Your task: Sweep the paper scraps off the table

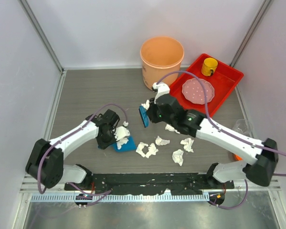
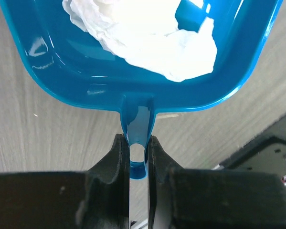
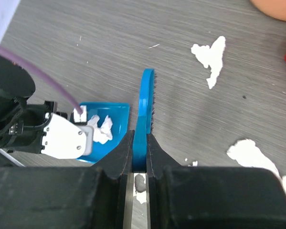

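My left gripper (image 1: 113, 135) is shut on the handle of a blue dustpan (image 1: 128, 145) resting on the table (image 1: 85, 93). In the left wrist view the pan (image 2: 76, 71) holds a white paper wad (image 2: 152, 43), with the fingers (image 2: 115, 162) clamped on the handle. My right gripper (image 1: 151, 114) is shut on a blue brush (image 1: 143, 116), held on edge above the table; the right wrist view shows the brush (image 3: 145, 105) beside the pan (image 3: 119, 114). Several paper scraps (image 1: 152, 150) lie right of the pan, and one (image 1: 145, 104) lies behind the brush.
An orange bucket (image 1: 162, 59) stands at the back. A red tray (image 1: 225, 80) at the back right holds a pink plate (image 1: 198, 90) and a yellow cup (image 1: 209, 67). A clear plastic cup (image 1: 242, 128) lies at the right edge.
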Controlling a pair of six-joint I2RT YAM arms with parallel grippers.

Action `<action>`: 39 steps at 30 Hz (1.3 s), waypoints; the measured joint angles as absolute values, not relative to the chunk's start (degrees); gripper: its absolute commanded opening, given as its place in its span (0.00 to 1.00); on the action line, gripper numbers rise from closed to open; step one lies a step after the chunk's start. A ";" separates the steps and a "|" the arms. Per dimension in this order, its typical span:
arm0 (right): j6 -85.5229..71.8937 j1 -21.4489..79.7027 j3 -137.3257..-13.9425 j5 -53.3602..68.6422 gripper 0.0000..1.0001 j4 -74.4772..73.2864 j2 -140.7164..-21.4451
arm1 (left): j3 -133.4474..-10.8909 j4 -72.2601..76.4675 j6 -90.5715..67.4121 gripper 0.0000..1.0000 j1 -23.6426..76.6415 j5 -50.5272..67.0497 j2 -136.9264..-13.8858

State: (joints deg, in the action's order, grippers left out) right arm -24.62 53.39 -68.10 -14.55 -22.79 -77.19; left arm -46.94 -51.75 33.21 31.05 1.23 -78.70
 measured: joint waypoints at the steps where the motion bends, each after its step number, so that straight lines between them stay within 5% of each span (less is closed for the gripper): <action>1: -25.15 53.43 -67.57 -15.42 0.01 -23.29 -75.13 | -46.24 -52.82 33.93 0.00 31.20 1.72 -77.03; 15: -33.17 56.86 -55.42 -14.31 0.01 -29.28 -72.99 | -42.89 -55.46 33.89 0.00 41.63 2.02 -80.97; 32: -36.95 59.18 -54.35 -6.98 0.01 -16.36 -77.54 | -44.80 -48.64 28.93 0.00 41.34 7.53 -83.74; 39: -34.39 58.78 -58.81 -9.82 0.01 -16.36 -78.08 | -45.41 -45.95 28.42 0.00 32.69 11.38 -83.81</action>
State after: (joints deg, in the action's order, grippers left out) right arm -34.39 58.78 -58.81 -9.82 -16.36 -78.08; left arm -45.41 -45.95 28.42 32.69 11.38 -83.81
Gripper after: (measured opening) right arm 0.148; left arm 0.134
